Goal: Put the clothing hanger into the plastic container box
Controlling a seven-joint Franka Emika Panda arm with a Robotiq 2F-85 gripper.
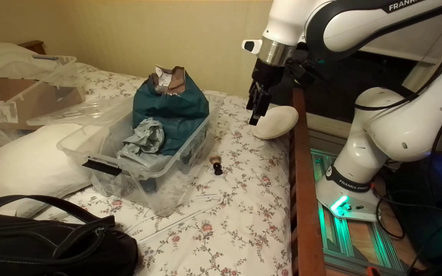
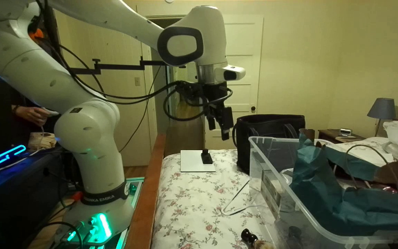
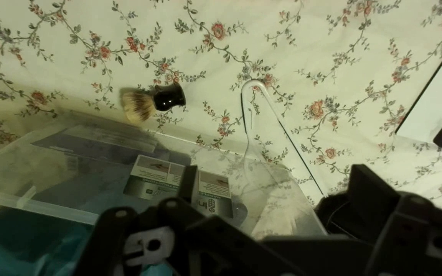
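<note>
The clothing hanger (image 1: 178, 222), a thin pale wire triangle, lies flat on the floral bed beside the near end of the plastic container box (image 1: 175, 188). In an exterior view, its rounded corner (image 2: 224, 210) shows beside the clear box rim (image 2: 306, 207). In the wrist view, the hanger (image 3: 251, 82) runs partly behind the see-through wall of the box (image 3: 52, 209) and toward the black bag. Its small hook is not clearly visible. My gripper (image 1: 253, 115) is open and empty, high above the bed near the rail; it also shows open in an exterior view (image 2: 218, 132) and wrist view (image 3: 272, 178).
The box holds a teal bag (image 1: 182, 111) and grey crumpled plastic. A shaving brush (image 1: 216, 165) lies beside it. A black bag (image 1: 52, 245) stands near the hanger. A round pale object (image 1: 278, 122) sits by the wooden rail (image 1: 305, 214). A white panel (image 2: 192, 162) bears a black piece.
</note>
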